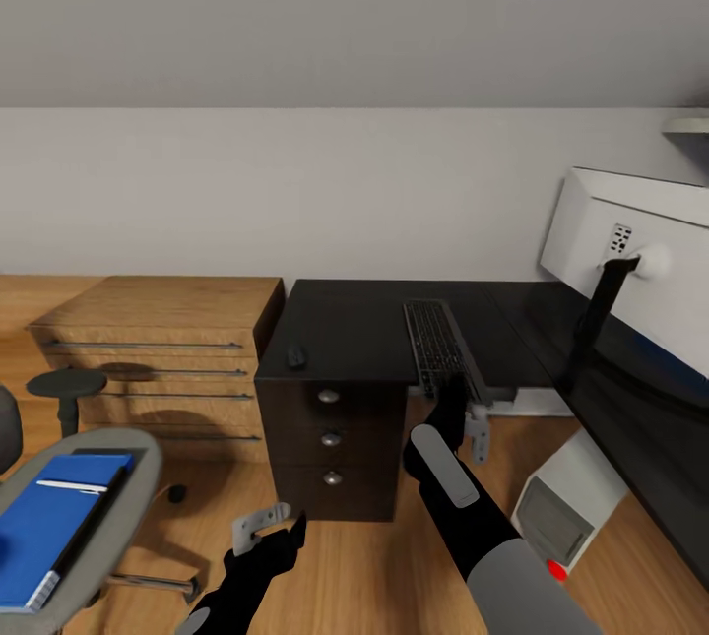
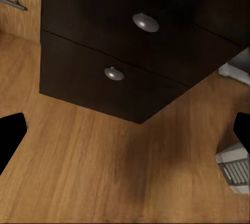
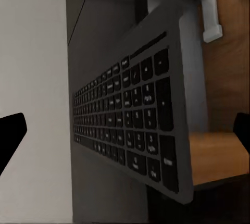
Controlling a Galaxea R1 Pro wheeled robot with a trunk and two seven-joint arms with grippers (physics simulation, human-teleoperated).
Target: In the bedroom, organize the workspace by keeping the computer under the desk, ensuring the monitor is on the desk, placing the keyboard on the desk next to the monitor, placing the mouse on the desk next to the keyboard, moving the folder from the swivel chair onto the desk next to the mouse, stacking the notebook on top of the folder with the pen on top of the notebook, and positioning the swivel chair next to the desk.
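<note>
The keyboard (image 1: 436, 344) lies on the black desk (image 1: 345, 325), its near end reaching past the front edge. My right gripper (image 1: 465, 415) is open just below that end, and in the right wrist view the keyboard (image 3: 130, 125) lies ahead between the spread fingertips. The mouse (image 1: 296, 355) sits at the desk's left front. The monitor (image 1: 630, 256) stands on the right wing, white back toward me. The computer (image 1: 566, 507) stands on the floor under it. The blue folder (image 1: 49, 517) lies on the swivel chair (image 1: 133, 477) at lower left. My left gripper (image 1: 271, 527) is open above the floor.
The black drawer unit (image 1: 332, 438) stands under the desk's left end, right ahead of my left gripper; its knobs (image 2: 146, 22) show close up. A light wooden dresser (image 1: 167, 349) stands to its left. Wood floor (image 2: 104, 172) lies between the chair and the computer.
</note>
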